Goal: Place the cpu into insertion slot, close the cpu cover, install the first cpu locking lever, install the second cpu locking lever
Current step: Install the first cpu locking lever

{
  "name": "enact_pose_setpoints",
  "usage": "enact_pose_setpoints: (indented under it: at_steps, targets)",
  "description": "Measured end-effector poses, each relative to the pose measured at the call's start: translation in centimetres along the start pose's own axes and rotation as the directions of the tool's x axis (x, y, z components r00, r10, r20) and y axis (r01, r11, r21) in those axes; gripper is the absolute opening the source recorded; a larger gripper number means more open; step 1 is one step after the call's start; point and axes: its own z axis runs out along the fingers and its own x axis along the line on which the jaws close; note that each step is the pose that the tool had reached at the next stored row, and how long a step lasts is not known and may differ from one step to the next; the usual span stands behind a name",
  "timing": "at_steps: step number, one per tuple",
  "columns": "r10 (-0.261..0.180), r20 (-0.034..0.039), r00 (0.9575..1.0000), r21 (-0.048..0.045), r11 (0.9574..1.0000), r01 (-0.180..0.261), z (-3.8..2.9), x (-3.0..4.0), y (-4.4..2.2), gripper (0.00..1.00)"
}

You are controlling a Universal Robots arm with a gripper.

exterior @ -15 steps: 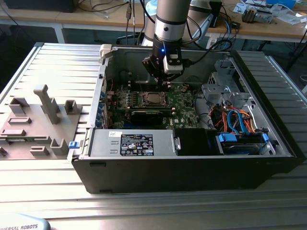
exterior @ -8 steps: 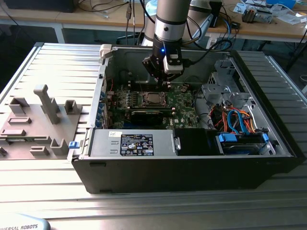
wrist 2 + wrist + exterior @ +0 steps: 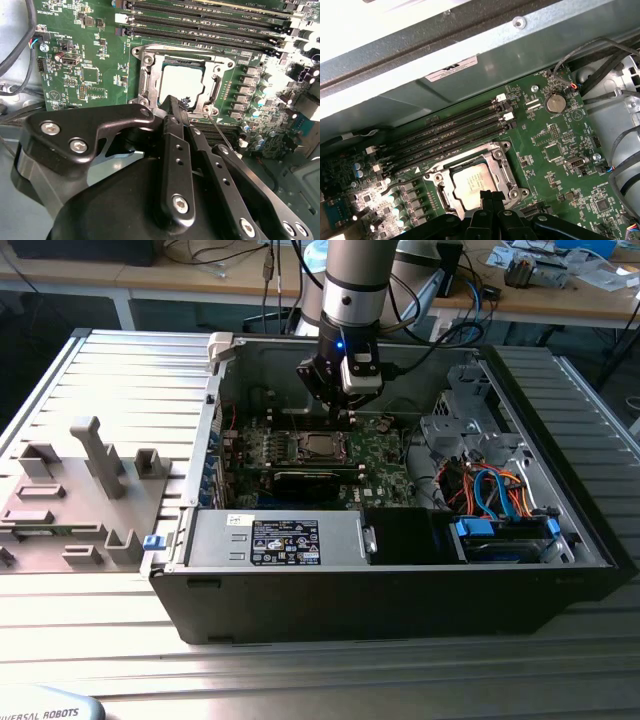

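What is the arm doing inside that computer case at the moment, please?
The gripper hangs at the edge of the insertion slot on the green board, fingers together. The cpu already sits in the slot and the cpu cover lies closed over it. A thin locking lever runs beside the gripper.

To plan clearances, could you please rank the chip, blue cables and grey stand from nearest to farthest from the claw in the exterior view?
1. Chip, close below the claw.
2. Blue cables, toward the exterior view's right.
3. Grey stand, outside the case, exterior view's left.
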Motion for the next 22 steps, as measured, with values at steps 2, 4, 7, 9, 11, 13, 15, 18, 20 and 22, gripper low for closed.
enact_pose_setpoints:
  at_steps: [2,4,7,9,11,13,15,18,20,22]
  targets:
    - [-0.001,0.0001,1.0000,0.0000,1.0000,0.001,0.00,0.00,0.00,0.11]
    - [-0.002,0.0000,1.0000,0.0001,1.0000,0.002,0.00,0.00,0.00,0.11]
    - [-0.003,0.0000,1.0000,0.0001,1.0000,0.003,0.00,0.00,0.00,0.11]
    - [-0.004,0.0000,1.0000,0.0002,1.0000,0.004,0.00,0.00,0.00,0.11]
    - [-0.005,0.0000,1.0000,0.0001,1.0000,0.005,0.00,0.00,0.00,0.11]
    - [-0.006,0.0000,1.0000,0.0002,1.0000,0.006,0.00,0.00,0.00,0.11]
    - [-0.007,0.0000,1.0000,0.0002,1.0000,0.007,0.00,0.00,0.00,0.11]
    - [-0.008,-0.0001,1.0000,0.0002,1.0000,0.008,0.00,0.00,0.00,0.11]
    - [-0.010,0.0000,0.9999,0.0003,0.9999,0.010,0.00,0.00,0.00,0.11]
    - [-0.015,-0.0001,0.9999,0.0004,0.9999,0.015,0.00,0.00,0.00,0.11]
